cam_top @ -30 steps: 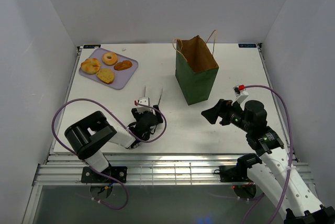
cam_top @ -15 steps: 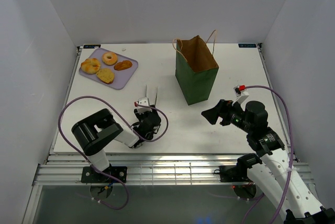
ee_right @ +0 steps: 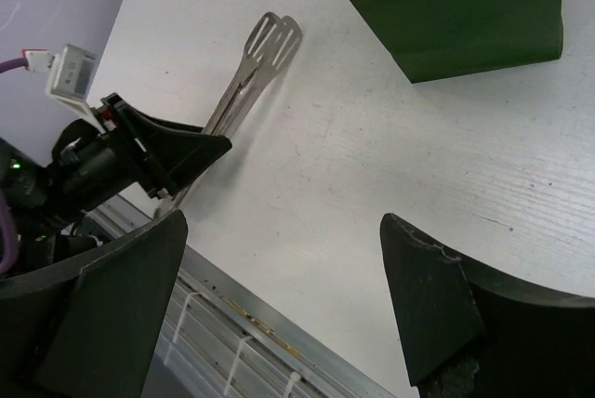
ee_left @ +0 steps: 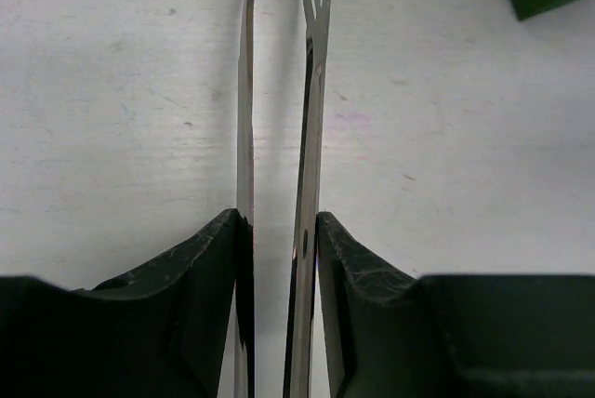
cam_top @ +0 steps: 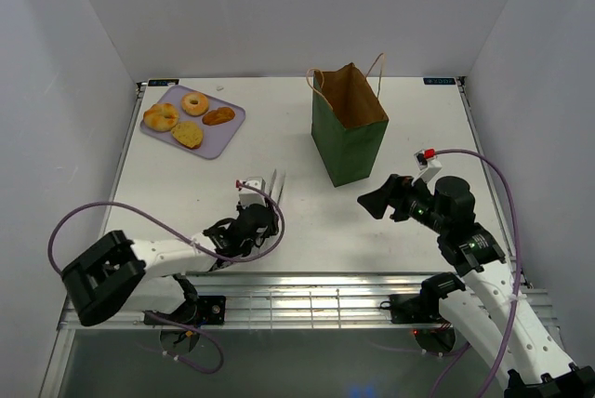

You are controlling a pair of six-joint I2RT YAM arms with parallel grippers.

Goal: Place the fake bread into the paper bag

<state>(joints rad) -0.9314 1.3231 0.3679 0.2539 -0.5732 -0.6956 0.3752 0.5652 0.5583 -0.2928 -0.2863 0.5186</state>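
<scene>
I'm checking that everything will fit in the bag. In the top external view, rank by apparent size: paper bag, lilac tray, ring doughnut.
1. paper bag
2. lilac tray
3. ring doughnut

All three sit far from the camera, so the order is clear.

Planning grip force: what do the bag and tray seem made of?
Bag: apparently paper, matte dark green outside, brown kraft inside, with creased sides and thin string handles. Tray: probably plastic, smooth lilac with rounded corners; material uncertain.

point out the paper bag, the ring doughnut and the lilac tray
paper bag (cam_top: pixel 350 147), top external view, green front face
ring doughnut (cam_top: pixel 195 102), top external view, its ring
lilac tray (cam_top: pixel 216 141), top external view, bare near corner
</scene>
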